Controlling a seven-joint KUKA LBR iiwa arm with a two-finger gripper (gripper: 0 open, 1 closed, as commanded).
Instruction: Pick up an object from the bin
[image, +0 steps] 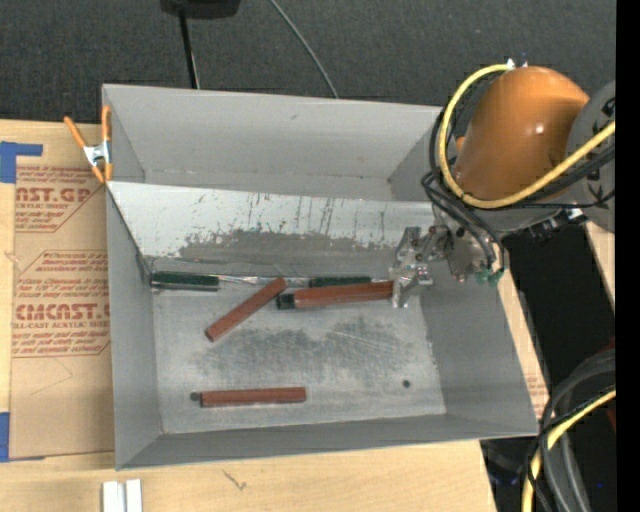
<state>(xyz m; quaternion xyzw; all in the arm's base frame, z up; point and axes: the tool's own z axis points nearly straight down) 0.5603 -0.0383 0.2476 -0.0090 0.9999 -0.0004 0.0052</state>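
One brown stick by end effector, nr bin wall.

The grey metal bin is viewed by a single camera set above it and somewhat to one side, so that its floor is looked down upon and its far wall is shown sloping. The whole bin is taken in from fairly near, with a strip of pale tabletop kept along the lower edge. The arm's orange cover is caught large at the upper right.
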